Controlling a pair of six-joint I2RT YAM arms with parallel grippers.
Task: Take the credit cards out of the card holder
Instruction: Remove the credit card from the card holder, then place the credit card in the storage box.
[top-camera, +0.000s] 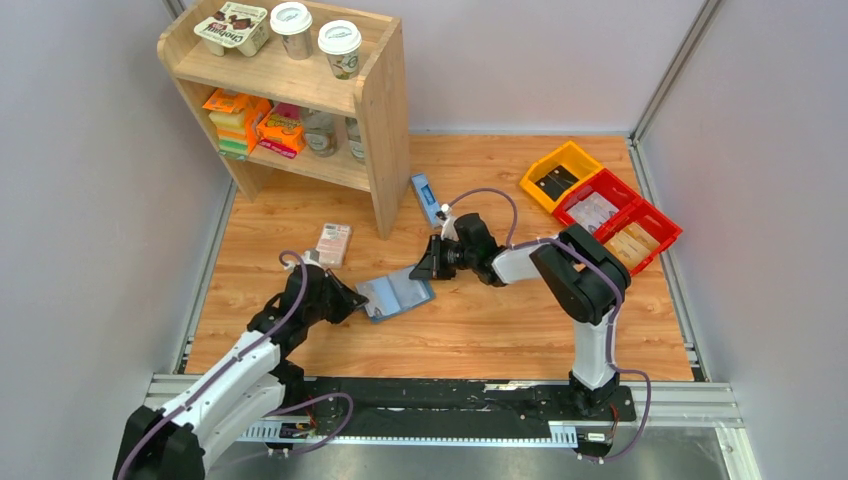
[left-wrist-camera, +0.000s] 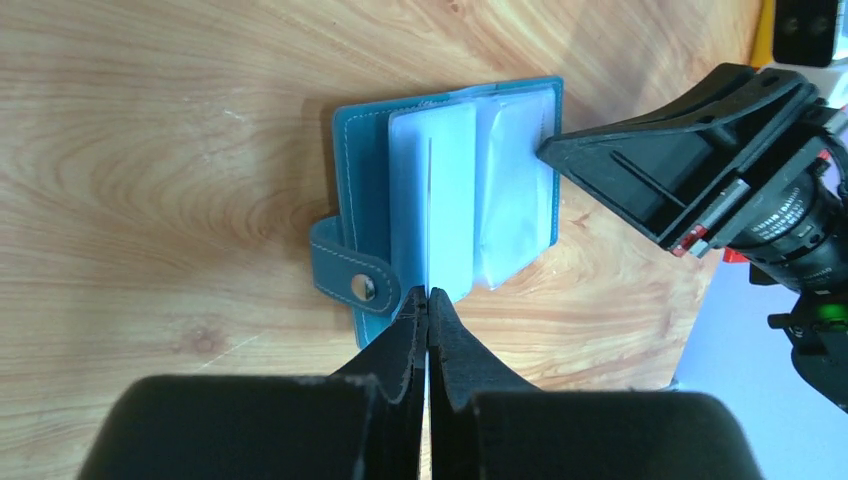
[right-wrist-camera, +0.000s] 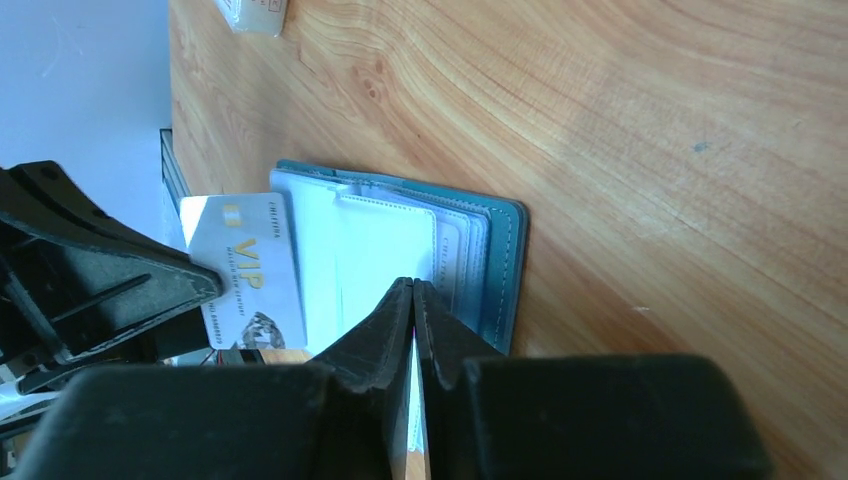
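The teal card holder lies open on the wood table between my two grippers, with its pale clear sleeves up. It also shows in the left wrist view and the right wrist view. My left gripper is shut on a white VIP credit card. The card is fully out of the holder, above its left side, and shows edge-on in the left wrist view. My right gripper is shut on a thin sleeve at the holder's right side.
A wooden shelf with cups and packs stands at the back left. A pink-and-white pack and a narrow blue-and-white box lie near its foot. A yellow bin and red bins sit at the back right.
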